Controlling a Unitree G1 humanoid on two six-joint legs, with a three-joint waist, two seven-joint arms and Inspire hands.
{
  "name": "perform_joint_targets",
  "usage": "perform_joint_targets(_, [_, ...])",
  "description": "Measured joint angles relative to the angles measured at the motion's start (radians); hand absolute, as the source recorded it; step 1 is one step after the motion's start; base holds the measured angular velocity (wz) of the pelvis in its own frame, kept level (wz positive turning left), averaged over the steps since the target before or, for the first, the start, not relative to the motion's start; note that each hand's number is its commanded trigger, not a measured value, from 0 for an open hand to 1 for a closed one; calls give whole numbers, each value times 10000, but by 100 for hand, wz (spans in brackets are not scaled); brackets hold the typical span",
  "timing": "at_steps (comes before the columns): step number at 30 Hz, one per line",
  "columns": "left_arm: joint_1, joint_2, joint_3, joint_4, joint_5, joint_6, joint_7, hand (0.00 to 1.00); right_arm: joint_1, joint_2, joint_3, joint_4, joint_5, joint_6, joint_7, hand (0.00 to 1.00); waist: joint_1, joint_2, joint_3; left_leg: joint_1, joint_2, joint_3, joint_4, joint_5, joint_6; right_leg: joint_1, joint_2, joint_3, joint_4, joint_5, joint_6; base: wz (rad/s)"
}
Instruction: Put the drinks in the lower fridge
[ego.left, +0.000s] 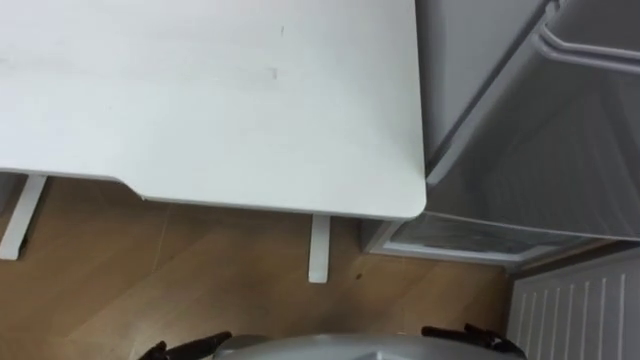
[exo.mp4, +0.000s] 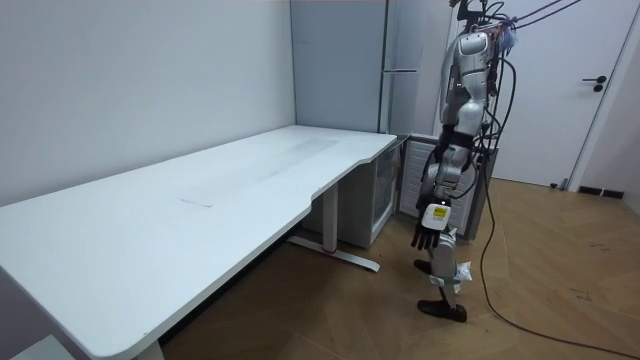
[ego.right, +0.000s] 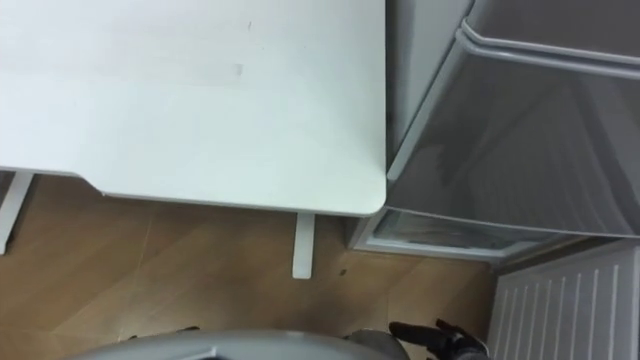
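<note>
A tall grey fridge (ego.left: 540, 130) stands right of the white table (ego.left: 250, 100), against the table's near right corner. Low down at its foot a pale, see-through front (ego.left: 470, 240) of the lower compartment shows. In the room view I stand on the wooden floor right beside the fridge (exo.mp4: 400, 60), facing the table's end. My left hand (exo.mp4: 428, 228) hangs at my side with relaxed fingers, holding nothing. A dark part of my right hand (ego.right: 440, 340) shows at the bottom edge, below the fridge.
A white ribbed panel (ego.left: 580, 310) stands at the lower right, beside the fridge's foot. The table's white legs (ego.left: 319, 248) stand on the floor in front of me. A closed white door (exo.mp4: 610, 90) is at the room view's right.
</note>
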Motion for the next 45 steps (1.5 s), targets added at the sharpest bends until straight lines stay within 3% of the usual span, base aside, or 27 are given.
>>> perform_joint_targets(8, [-135, 9, -190, -152, 700, 2, 505, 0, -19, 57, -15, 2, -257, -9, -108, 0, -70, -35, 5, 77, 1, -46, -10, 1, 1, 191, 26, -9, -166, 51, 28, 2])
perform_joint_targets(13, [-395, 26, -166, -222, 1421, -5, 580, 0, -134, 80, -54, -31, -643, -1, -209, 0, -68, -162, 64, 259, 2, 26, -26, 1, 0, 319, 47, 114, -164, 52, 31, -3])
perform_joint_targets(17, [-503, 40, -133, -226, 1802, -7, 515, 0, -231, 36, -273, -107, -1056, 8, -447, 0, -68, -218, 52, 347, 7, 157, -28, 1, 0, 338, 72, 243, -152, 68, 27, -10])
perform_joint_targets(20, [-487, 48, 110, -221, 2268, -7, 488, 0, -220, -49, -1074, -476, -1569, 5, -606, 0, -281, -281, 22, 402, 13, 230, -126, 1, 0, 295, 93, 362, -115, 80, 28, -9])
perform_joint_targets(23, [-383, 132, 343, -212, 2686, -7, 497, 0, -202, -396, -1554, -1097, -1946, -1, -805, 0, -499, -357, 6, 506, 11, 299, -185, 1, 0, 274, 113, 539, -37, 81, 27, -9])
perform_joint_targets(26, [-5, 278, 724, -483, 2685, -1, 459, 0, -180, -661, -2635, -2291, -2410, 39, -1001, 0, -869, -467, -10, 543, 13, 417, -227, 1, 0, 258, 138, 646, -44, 80, 27, -10])
perform_joint_targets(29, [399, 415, 1282, -650, 2697, 5, 458, 0, -171, -1192, -3487, -3257, -2463, -22, -1349, 0, -1044, -506, -58, 724, 27, 635, -340, 1, 0, 286, 192, 815, -42, 81, 27, -17])
perform_joint_targets(30, [426, 493, 1434, -640, 2802, 7, 480, 0, -155, -1391, -3716, -3387, -2478, -24, -1509, 0, -1078, -617, -81, 732, 29, 655, -342, 1, 0, 281, 198, 867, -38, 81, 27, -6])
perform_joint_targets(36, [472, 563, 1531, -674, 3208, 35, 502, 0, -43, -1768, -4328, -4096, -3408, -4, -1918, 0, -1347, -849, -98, 738, 25, 773, -341, 1, 0, 226, 214, 1019, -43, 93, 38, -7])
perform_joint_targets(45, [625, 572, 1536, -1239, 3388, 64, 338, 0, -48, -2374, -4631, -4341, -3316, 8, -2080, 0, -1441, -878, -131, 760, 25, 767, -329, 2, 2, 217, 218, 1050, -14, 117, 26, 0])
